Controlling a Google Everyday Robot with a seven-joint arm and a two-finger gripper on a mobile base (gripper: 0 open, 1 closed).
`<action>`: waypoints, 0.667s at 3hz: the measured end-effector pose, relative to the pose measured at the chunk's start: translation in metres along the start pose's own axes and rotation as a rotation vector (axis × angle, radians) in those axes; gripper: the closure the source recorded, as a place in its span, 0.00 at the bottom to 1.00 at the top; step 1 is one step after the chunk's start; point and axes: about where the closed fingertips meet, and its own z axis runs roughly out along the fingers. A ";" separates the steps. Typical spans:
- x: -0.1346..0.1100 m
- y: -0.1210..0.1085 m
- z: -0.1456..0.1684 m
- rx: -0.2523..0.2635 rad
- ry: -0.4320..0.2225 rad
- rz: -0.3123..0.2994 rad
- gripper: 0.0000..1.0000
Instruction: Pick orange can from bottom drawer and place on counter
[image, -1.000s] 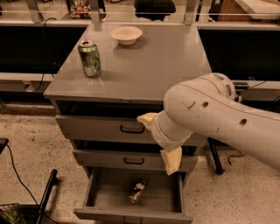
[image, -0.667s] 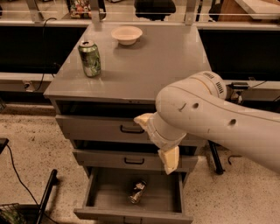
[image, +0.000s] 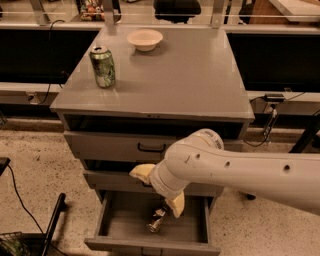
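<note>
The gripper (image: 156, 193) is seen in front of the cabinet, below the front edge of the counter (image: 190, 80) and above the bottom drawer (image: 101, 220). Its two pale fingers (image: 176, 205) are spread wide apart, and nothing is held between them. One finger is pointed left across the middle drawer (image: 107, 180). The other is pointed down into the bottom drawer, just above and to the right of the orange can (image: 157, 220). Whether can and fingertip touch cannot be told.

The bottom drawer is pulled out. Only the orange can is seen in it, tilted near the middle of the grey floor.

On the counter, a green can (image: 102, 66) is stood upright near the left edge. A pale bowl (image: 145, 39) is set near the far edge, and nothing can be seen in it. The top drawer (image: 115, 146) is fitted with a black handle (image: 151, 148).
</note>
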 end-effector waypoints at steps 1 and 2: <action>0.001 0.002 -0.004 -0.007 0.006 -0.026 0.00; 0.009 0.017 0.024 -0.098 0.001 -0.010 0.00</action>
